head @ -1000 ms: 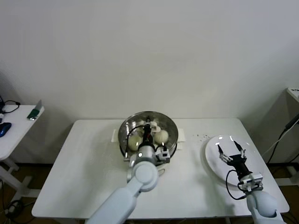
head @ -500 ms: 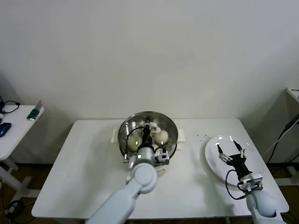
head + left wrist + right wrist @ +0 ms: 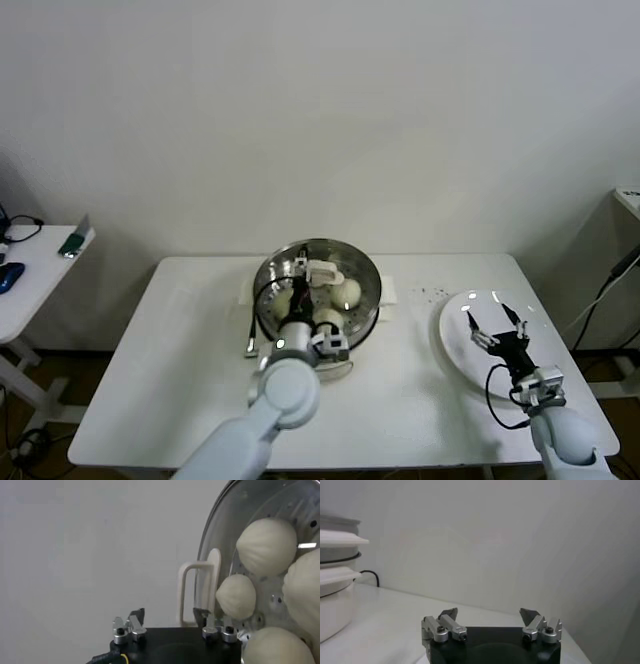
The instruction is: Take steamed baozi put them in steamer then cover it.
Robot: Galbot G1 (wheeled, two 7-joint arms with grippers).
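The steamer [image 3: 368, 283] stands at the table's back centre, a shiny basket on a cream pot; the clear cover's handle [image 3: 192, 594] shows in the left wrist view. Several pale baozi [image 3: 266, 547] lie on its perforated floor, one [image 3: 345, 292] at the right and one [image 3: 325, 321] at the near side. My left gripper [image 3: 169, 615] hovers over the steamer's back part, by the cover's handle, open, with nothing between its fingers. My right gripper [image 3: 492, 316] hangs open and empty over the white plate [image 3: 458, 352] at the right. The clear cover is on the steamer.
The pot's side [image 3: 334, 587] shows far off in the right wrist view. Dark specks [image 3: 435, 292] lie on the table between steamer and plate. A small side table [image 3: 30, 265] with loose items stands at the far left. A wall closes off the back.
My left gripper has opened and let go of the handle of the clear cover, which now lies on the steamer. The left arm has shifted a little to the left. The right arm has not moved.
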